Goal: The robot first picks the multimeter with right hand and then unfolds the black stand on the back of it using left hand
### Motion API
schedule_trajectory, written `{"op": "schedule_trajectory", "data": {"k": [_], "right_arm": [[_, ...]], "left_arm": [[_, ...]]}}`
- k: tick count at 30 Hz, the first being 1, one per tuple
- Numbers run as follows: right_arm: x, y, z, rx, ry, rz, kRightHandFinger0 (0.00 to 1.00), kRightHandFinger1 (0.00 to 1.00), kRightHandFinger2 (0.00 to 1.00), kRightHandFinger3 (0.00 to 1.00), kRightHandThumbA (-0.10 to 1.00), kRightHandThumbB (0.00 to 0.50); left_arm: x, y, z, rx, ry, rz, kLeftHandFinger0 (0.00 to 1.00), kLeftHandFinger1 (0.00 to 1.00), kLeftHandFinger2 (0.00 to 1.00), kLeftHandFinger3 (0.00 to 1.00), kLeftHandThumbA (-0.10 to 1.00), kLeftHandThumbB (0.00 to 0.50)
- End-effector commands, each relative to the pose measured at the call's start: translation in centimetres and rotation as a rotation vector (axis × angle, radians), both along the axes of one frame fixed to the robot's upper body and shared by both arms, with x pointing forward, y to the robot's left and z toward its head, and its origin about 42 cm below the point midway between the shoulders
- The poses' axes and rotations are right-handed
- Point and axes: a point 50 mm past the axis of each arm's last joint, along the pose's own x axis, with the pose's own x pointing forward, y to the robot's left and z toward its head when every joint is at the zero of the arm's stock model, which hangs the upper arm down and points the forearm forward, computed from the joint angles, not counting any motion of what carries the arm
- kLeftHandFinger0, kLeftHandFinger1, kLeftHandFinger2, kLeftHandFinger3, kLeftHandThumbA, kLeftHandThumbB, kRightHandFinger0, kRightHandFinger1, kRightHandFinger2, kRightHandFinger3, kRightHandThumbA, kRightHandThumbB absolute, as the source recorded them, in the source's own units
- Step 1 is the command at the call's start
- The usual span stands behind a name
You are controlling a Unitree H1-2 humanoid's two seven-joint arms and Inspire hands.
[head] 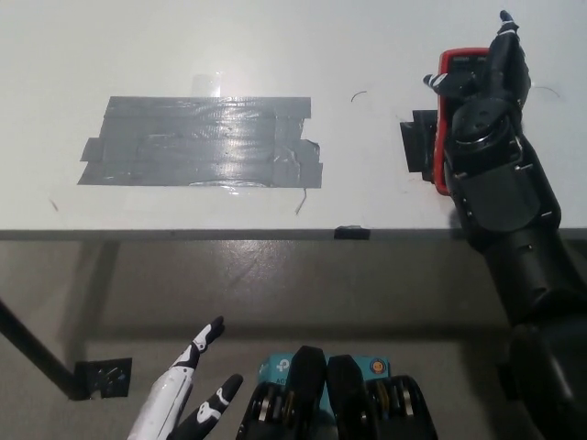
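Two hands in shot, only one near anything. The black right hand is stretched over the multimeter, which lies flat at the far right of the white table. The hand covers most of it, so all that shows is the red casing along the left edge and top corner, with a black patch of tape on the table at its left side. Fingers point up past the meter's top, one poking off to the left; can't really tell if it's gripping the meter or just resting on top of it.

The white left hand hangs low at the bottom left, below the table edge, fingers apart and holding nothing.

A big patch of grey duct tape sits mid-table, well apart from the meter. No readable writing on the meter or the tape.
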Motion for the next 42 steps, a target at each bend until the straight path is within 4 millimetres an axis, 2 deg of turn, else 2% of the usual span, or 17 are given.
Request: {"op": "schedule_trajectory", "data": {"k": [1,5,10,20,34,39,42], "right_arm": [[0.9,0.3,4.6,-0.015,-0.120,-0.005,1.00,1.00,1.00,1.00,0.97,0.500],[1.1,0.5,4.4,-0.026,-0.121,0.009,1.00,1.00,1.00,1.00,0.96,0.499],[1.1,1.0,3.9,-0.030,-0.126,0.013,1.00,1.00,1.00,1.00,0.89,0.483],[1.4,1.7,3.0,-0.011,-0.093,0.034,1.00,1.00,1.00,1.00,0.93,0.498],[1.8,1.9,1.2,0.036,-0.037,0.048,1.00,1.00,1.00,1.00,0.90,0.494],[1.8,1.7,0.6,0.051,-0.024,0.051,1.00,1.00,1.00,1.00,0.85,0.492],[1.7,1.6,-0.1,0.107,-0.007,0.051,1.00,1.00,1.00,1.00,0.78,0.480]], "left_arm": [[-0.1,0.2,0.8,0.006,-0.055,-0.007,1.00,1.00,1.00,1.00,0.93,0.065],[0.1,0.3,0.8,0.012,-0.066,-0.008,1.00,1.00,1.00,1.00,0.92,0.055],[0.1,0.3,0.8,0.023,-0.075,-0.007,1.00,1.00,1.00,1.00,0.93,0.069],[0.4,0.3,0.9,0.022,-0.079,-0.006,1.00,1.00,1.00,1.00,0.95,0.072],[0.8,0.3,1.2,0.040,-0.104,-0.009,1.00,1.00,1.00,1.00,0.96,0.086],[0.8,0.4,1.1,0.041,-0.110,-0.010,1.00,1.00,1.00,1.00,0.96,0.091],[1.1,0.4,1.3,0.051,-0.125,-0.012,1.00,1.00,1.00,1.00,0.97,0.091]]}}
